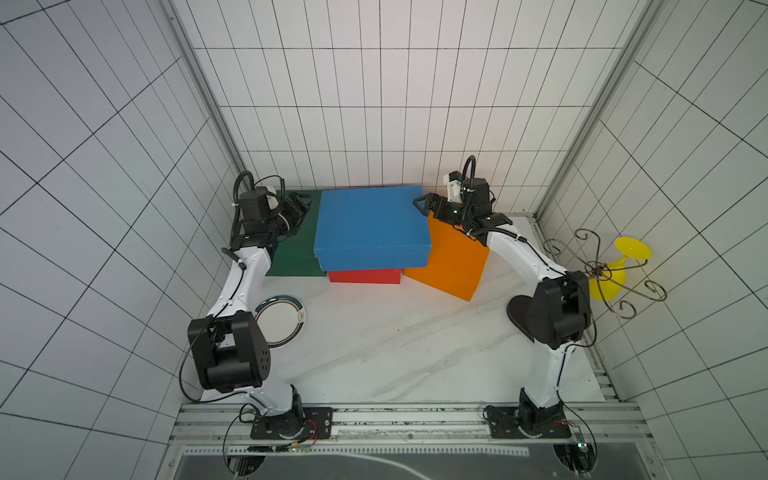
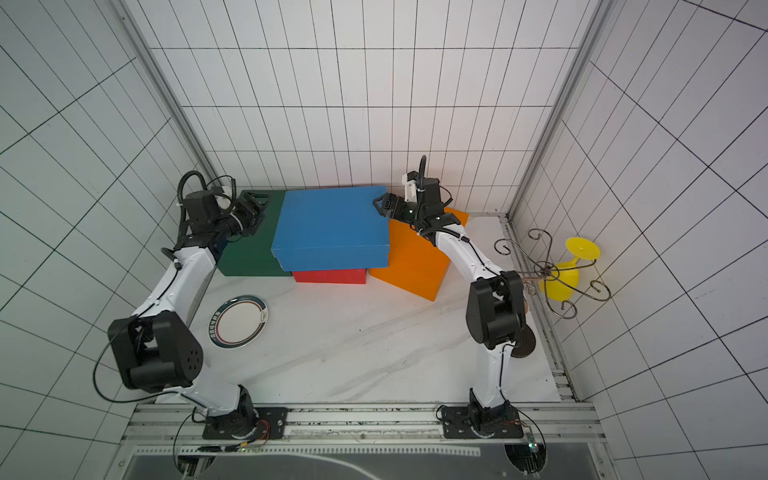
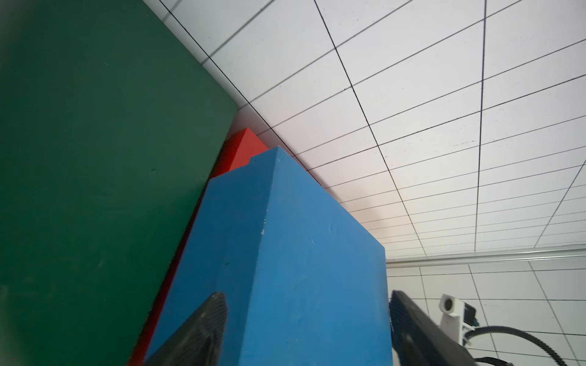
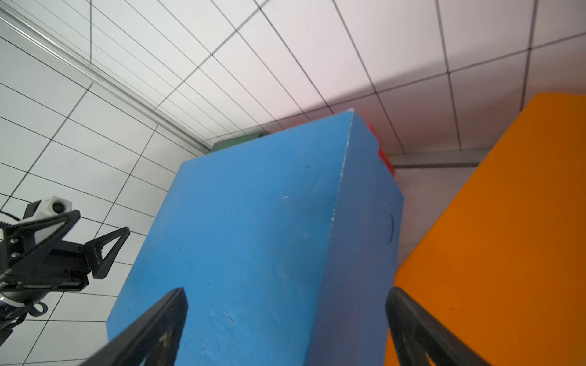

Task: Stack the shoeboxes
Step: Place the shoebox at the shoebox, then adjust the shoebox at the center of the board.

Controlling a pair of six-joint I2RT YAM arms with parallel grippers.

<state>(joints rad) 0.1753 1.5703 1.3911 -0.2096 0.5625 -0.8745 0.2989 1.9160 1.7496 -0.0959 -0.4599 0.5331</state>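
The right gripper (image 1: 420,204) is spread wide astride the far right corner of the blue box (image 1: 370,220); whether a finger touches it I cannot tell. The left gripper (image 1: 302,208) is spread too. It hangs over the green box (image 1: 296,253), just off the blue one's left end, gripping nothing.

The blue box sits on the red box (image 1: 365,276) at the back of the table and overhangs it. Green lies flat to their left. The orange box (image 1: 451,262) stands skewed on the right.

The table (image 1: 395,345) is white marble-look with grey streaks. White walls (image 1: 374,104) with a black grid close it on three sides, and a metal rail (image 1: 407,419) runs along the front. A plate (image 2: 239,321) lies near the left arm. A wire stand (image 1: 603,272) and a yellow cup shape (image 1: 623,255) sit off the right edge.

Only the red box's front shows in both top views. Blue covers a corner of orange. A dark disc (image 1: 519,311) is half hidden behind the right arm.
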